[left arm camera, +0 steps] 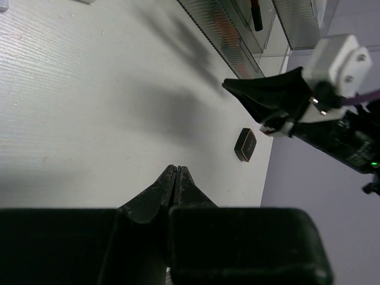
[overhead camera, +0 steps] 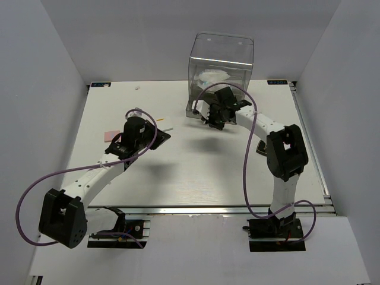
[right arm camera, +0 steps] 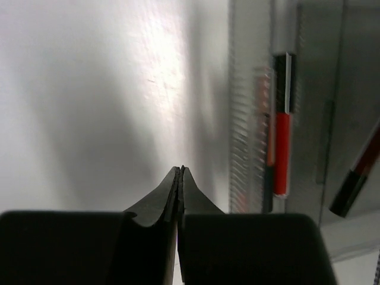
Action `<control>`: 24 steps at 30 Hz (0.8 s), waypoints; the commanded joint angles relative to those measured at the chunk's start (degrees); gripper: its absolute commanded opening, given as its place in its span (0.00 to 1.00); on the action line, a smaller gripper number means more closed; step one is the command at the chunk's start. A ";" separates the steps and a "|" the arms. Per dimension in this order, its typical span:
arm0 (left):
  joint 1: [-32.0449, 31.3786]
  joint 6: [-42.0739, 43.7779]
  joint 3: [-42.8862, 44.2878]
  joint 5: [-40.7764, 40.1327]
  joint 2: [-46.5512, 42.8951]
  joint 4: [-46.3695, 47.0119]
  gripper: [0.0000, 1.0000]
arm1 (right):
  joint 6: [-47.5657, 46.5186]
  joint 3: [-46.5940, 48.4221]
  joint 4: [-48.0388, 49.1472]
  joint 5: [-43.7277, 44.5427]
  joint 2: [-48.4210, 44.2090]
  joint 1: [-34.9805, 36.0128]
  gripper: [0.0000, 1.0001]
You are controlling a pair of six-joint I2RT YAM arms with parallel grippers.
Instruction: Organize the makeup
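My left gripper (left arm camera: pixel 176 168) is shut with nothing between its fingers, above bare table left of centre (overhead camera: pixel 160 135). A thin yellow-orange stick and a thin grey stick lie just behind it, and a pink square (overhead camera: pixel 110 136) lies to its left. A black square compact (left arm camera: pixel 245 145) rests on the table to the right, half hidden behind the right arm in the top view (overhead camera: pixel 260 149). My right gripper (right arm camera: pixel 181 170) is shut and empty at the foot of the drawer box (overhead camera: pixel 212 123). Red-and-black sticks (right arm camera: pixel 282 148) lie in the open bottom drawer beside it.
The tall clear acrylic drawer box (overhead camera: pixel 221 68) stands at the back centre, white items showing through its wall. Its ribbed bottom drawer (left arm camera: pixel 228 38) is pulled out toward the arms. White walls close in the table on the left, back and right.
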 commanded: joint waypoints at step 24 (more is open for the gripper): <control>0.39 -4.03 2.53 7.53 14.11 17.04 0.49 | 7.59 -0.70 38.50 25.40 7.18 -0.77 0.17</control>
